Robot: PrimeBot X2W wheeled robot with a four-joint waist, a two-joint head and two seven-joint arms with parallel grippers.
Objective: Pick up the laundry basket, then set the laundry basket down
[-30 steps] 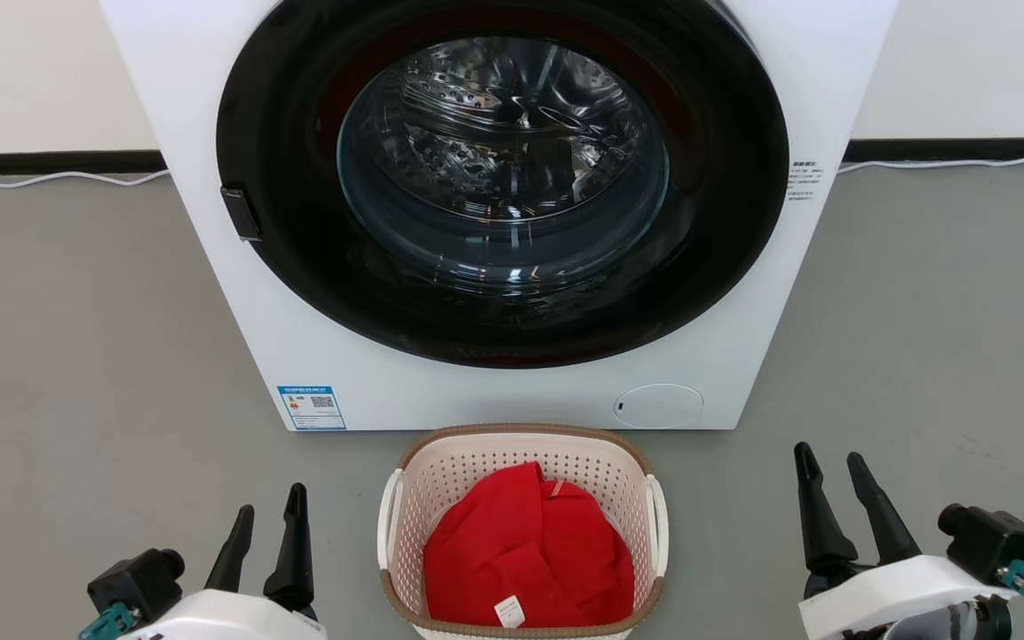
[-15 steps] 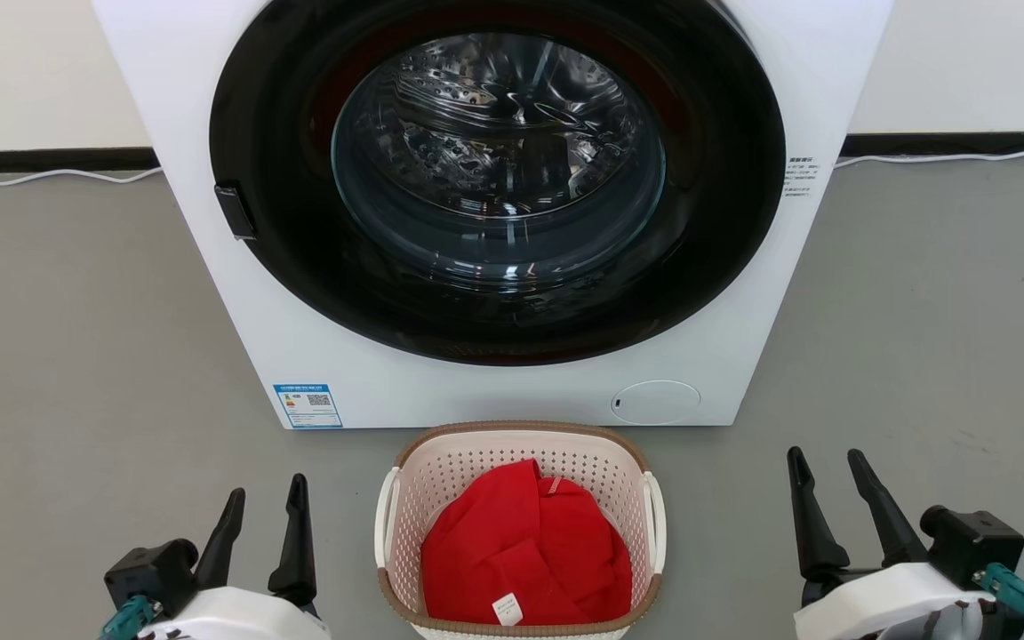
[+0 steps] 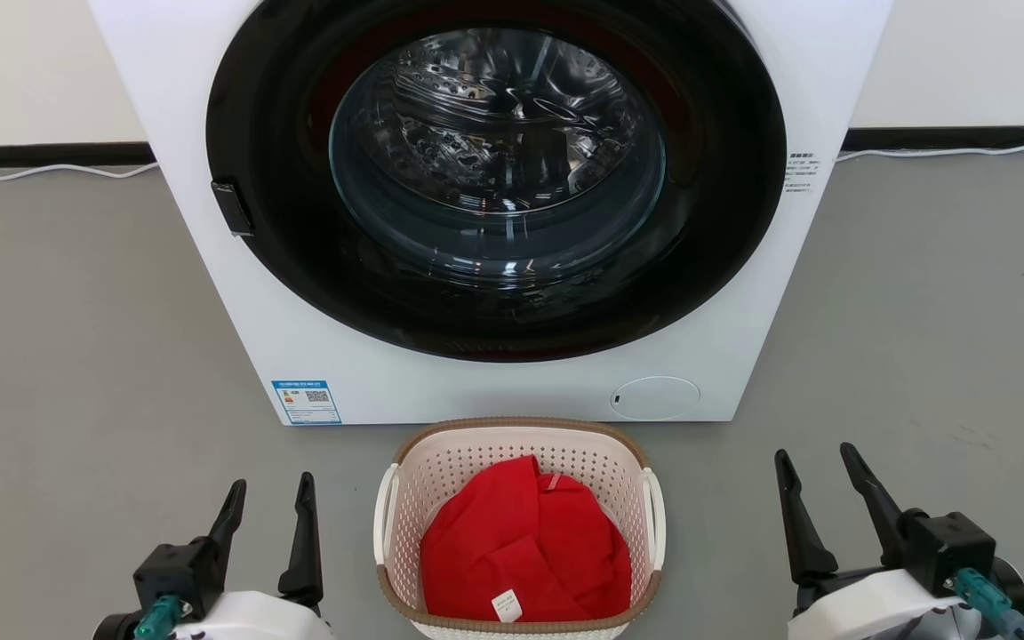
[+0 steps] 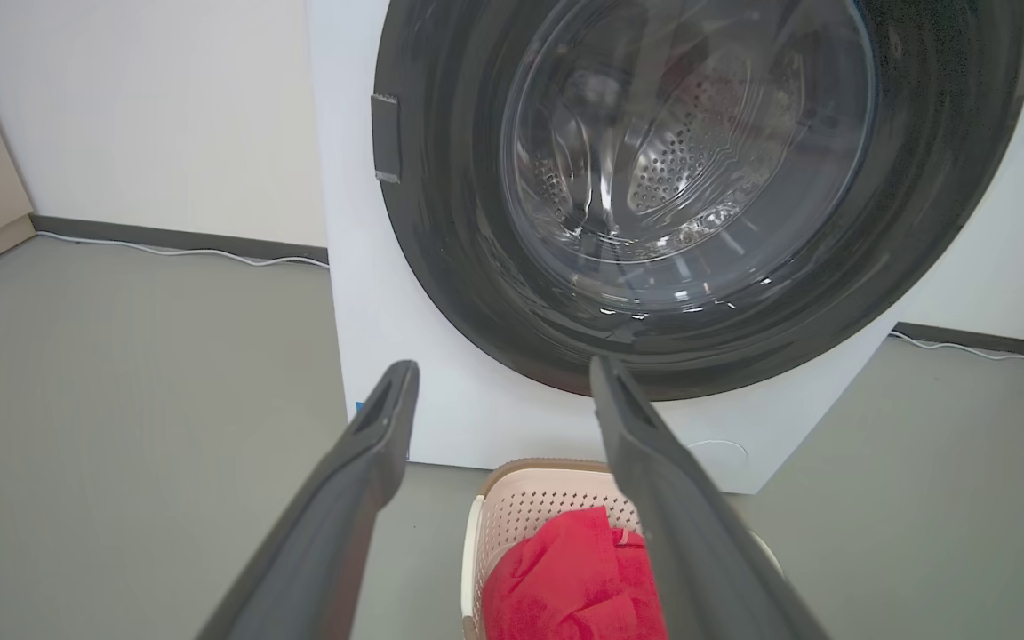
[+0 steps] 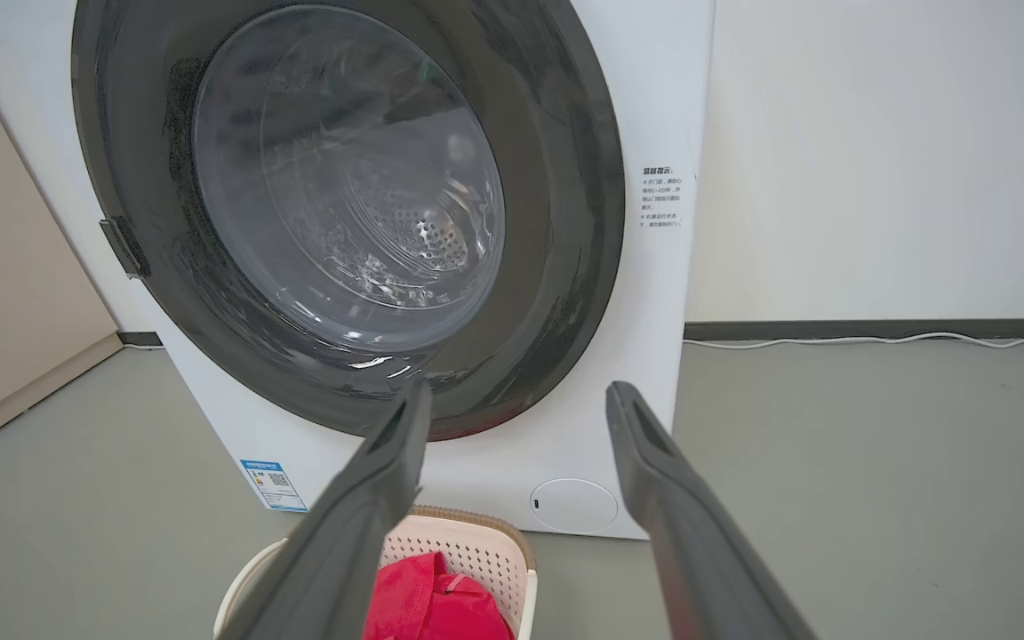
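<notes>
The laundry basket [image 3: 441, 462], pale pink-cream with a brown rim and white side handles, stands on the grey floor just in front of the washer. A red garment [image 3: 525, 551] lies inside it. My left gripper [image 3: 270, 484] is open, left of the basket and apart from it. My right gripper [image 3: 816, 453] is open too, well to the basket's right. In the left wrist view the basket [image 4: 539, 498] sits low between my open fingers [image 4: 370, 453]. The right wrist view has the basket [image 5: 476, 547] at the bottom, partly behind my left finger [image 5: 379, 480].
A white front-loading washer [image 3: 743, 293] with a shut round glass door [image 3: 499, 160] rises right behind the basket. A white cable [image 3: 50, 169] runs along the wall's dark baseboard. Bare grey floor [image 3: 76, 356] lies on both sides.
Both grippers have turned a little in place, staying open. The head view has shifted slightly, so washer and basket sit a little higher in the picture.
</notes>
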